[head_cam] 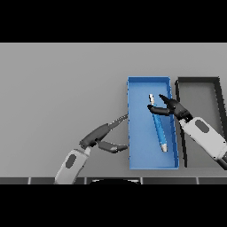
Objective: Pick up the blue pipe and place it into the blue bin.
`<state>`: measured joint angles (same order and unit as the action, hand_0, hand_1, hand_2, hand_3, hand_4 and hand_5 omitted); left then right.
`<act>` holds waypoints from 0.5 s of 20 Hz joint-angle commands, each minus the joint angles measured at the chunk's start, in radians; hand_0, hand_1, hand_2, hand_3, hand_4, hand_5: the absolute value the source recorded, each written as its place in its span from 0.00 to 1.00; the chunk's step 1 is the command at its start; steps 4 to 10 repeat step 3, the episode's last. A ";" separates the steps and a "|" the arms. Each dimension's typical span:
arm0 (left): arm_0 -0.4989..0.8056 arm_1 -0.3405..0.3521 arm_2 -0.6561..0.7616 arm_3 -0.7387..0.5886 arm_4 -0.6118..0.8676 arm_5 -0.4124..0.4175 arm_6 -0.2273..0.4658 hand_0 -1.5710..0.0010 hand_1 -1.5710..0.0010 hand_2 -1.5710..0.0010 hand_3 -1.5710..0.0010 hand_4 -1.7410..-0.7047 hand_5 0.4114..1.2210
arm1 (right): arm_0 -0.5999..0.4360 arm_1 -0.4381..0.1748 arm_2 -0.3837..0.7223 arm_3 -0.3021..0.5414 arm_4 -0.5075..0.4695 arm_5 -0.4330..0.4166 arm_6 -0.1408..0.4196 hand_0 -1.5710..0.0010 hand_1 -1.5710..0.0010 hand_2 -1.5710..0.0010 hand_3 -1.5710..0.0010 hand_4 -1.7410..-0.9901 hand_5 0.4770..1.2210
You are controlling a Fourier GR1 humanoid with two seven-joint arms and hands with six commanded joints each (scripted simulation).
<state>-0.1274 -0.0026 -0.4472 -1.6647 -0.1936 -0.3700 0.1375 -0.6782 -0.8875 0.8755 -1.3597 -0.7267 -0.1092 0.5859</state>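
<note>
The right hand (172, 106), dark-fingered and reaching in from the lower right on a white and grey arm, is seen over the upper middle of the shallow rectangular blue bin (131, 133), with its fingers spread and only loosely bent; nothing is enclosed by them, though one fingertip is seen at or just beside the upper part of the slim blue pipe with pale ends (158, 126), and contact cannot be settled. The pipe is laid flat on the floor of the bin, its long axis running from the upper middle down toward the lower right, one pale tip pointing to the far wall and the other toward the near right corner. Bare floor is left along the whole left half of the bin and below the pipe, while the right wall stands near the lower tip. Just beside the bin on the right, a dark grey open bin (218, 95) is partly covered by the right forearm. On the left, the left hand (103, 135) is held open, its straight fingers reaching to the bin's left wall. Broad bare grey counter (62, 84) is left beyond and to the left.
</note>
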 commanded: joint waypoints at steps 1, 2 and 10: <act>0.006 -0.003 -0.004 0.001 -0.005 0.004 0.002 1.00 1.00 1.00 1.00 0.83 0.02 | 0.003 0.000 0.004 0.000 0.004 0.004 -0.007 1.00 1.00 1.00 1.00 0.96 0.24; 0.004 -0.005 -0.001 0.010 -0.010 0.012 -0.003 1.00 1.00 1.00 1.00 0.83 0.02 | -0.003 0.006 0.006 0.004 0.008 0.007 -0.005 1.00 1.00 1.00 1.00 0.96 0.23; 0.004 -0.004 0.000 0.009 -0.012 0.014 -0.005 1.00 1.00 1.00 1.00 0.83 0.02 | -0.002 -0.003 0.001 0.006 0.003 0.012 -0.004 1.00 1.00 1.00 1.00 0.96 0.22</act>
